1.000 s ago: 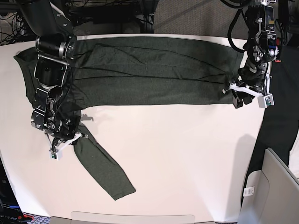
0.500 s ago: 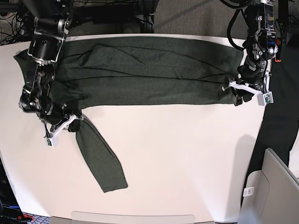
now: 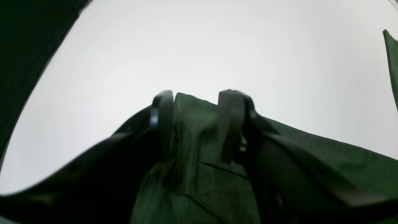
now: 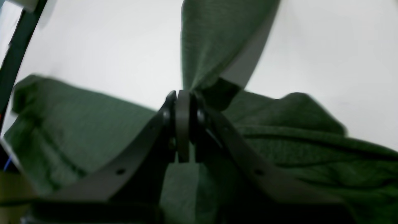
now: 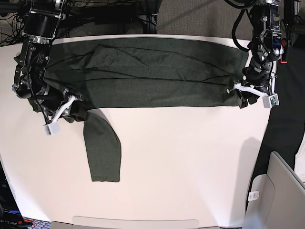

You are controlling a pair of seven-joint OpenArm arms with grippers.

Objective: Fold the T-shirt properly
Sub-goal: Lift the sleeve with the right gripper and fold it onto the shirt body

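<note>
Only the right tool pinches the T-shirt [image 5: 157, 71] (sleeve [image 5: 102, 152] trailing down the table [image 5: 190, 167]).

White worktop [image 5: 190, 157] fills most of the base view, surface matte and unmarked. Grey panel [image 5: 279, 195] at lower right of the frame, bearing a small white label [image 5: 254, 195]. Dark cabling [image 5: 119, 12] runs along the top edge. Grey floor [image 5: 200, 16] shows at upper centre.
</note>
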